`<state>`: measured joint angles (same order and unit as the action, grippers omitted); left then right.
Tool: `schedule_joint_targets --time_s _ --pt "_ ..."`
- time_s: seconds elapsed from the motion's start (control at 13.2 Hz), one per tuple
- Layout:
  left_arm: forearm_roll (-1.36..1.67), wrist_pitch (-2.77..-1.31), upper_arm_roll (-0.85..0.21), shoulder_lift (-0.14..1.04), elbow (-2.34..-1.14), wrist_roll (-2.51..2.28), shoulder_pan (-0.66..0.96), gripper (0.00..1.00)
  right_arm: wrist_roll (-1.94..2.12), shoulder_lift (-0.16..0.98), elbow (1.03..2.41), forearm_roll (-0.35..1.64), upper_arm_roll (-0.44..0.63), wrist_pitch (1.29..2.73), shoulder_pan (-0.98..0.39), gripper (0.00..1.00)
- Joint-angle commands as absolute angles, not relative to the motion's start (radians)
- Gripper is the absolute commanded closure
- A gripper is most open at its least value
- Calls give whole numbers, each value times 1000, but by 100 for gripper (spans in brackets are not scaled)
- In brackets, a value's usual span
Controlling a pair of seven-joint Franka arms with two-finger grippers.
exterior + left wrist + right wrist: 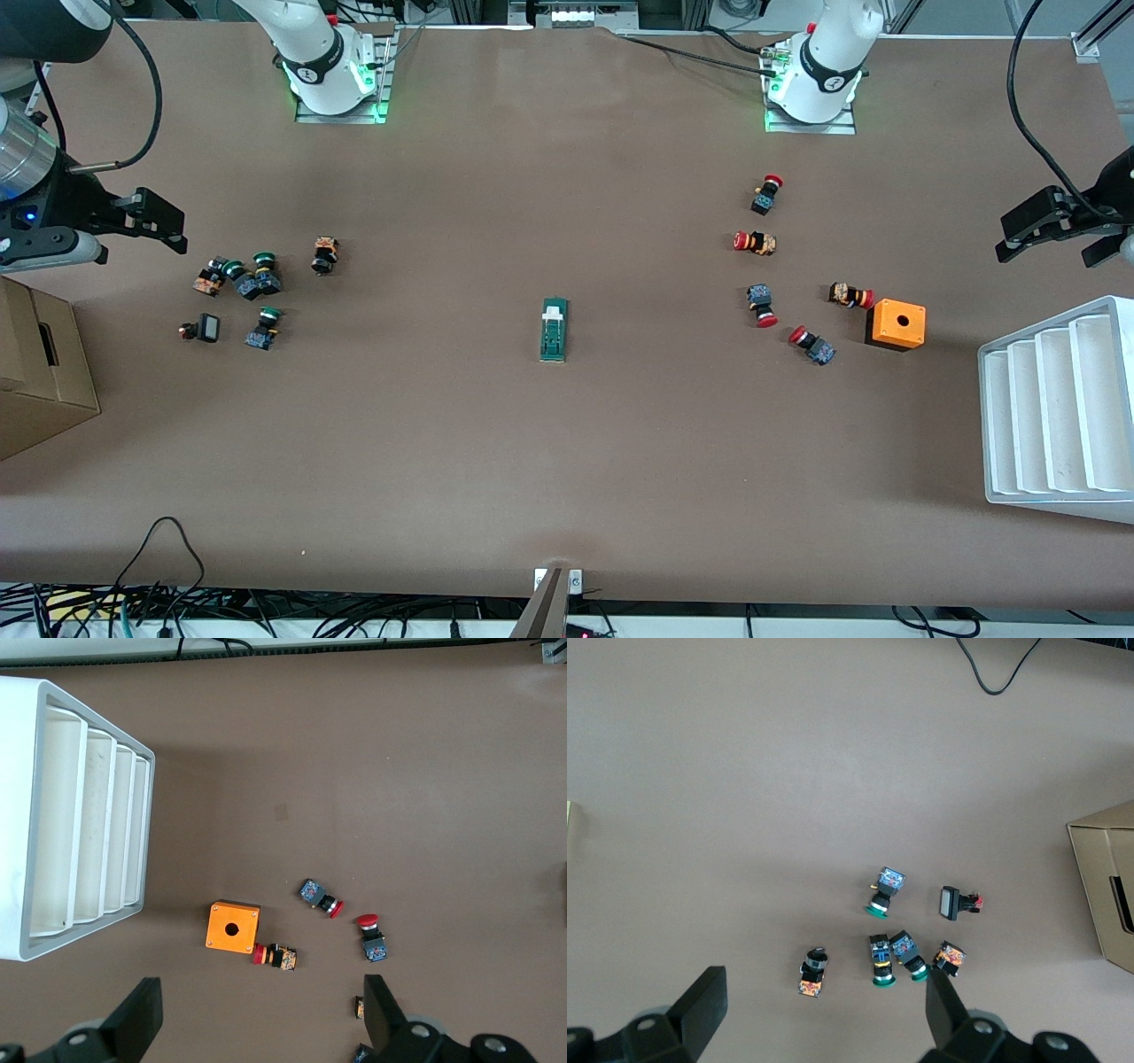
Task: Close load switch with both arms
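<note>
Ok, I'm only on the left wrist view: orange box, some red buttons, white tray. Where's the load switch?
Observer: The load switch lies mid-table, between the red-capped buttons and the green-capped ones.
Operator: Anything touching it?
Observer: No, it sits alone on bare table.
Operator: Where's the right gripper?
Observer: The right gripper hangs open at the right arm's end, beside the green-capped cluster.
Operator: And mine?
Observer: The left gripper is open too, above the table beside the white tray, holding nothing.

load switch (554, 329) | open tabletop (549, 461) all round | buttons well apart
</note>
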<state>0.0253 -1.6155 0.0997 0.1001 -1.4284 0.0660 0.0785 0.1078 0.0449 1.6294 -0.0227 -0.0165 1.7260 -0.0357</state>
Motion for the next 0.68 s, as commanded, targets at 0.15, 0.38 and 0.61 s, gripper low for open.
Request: schedule_joint_targets --time_s 0.15,0.38,0.61 --pt "52 -1595 100 109 -1397 69 74 0 118 54 1605 -46 -23 1706 -34 0" --pt "52 -1565 97 97 -1396 71 68 0 121 54 1603 -49 -23 1706 -32 0" --pt "54 -1526 91 80 -1394 66 67 0 126 58 1603 -46 -21 1709 -28 0"
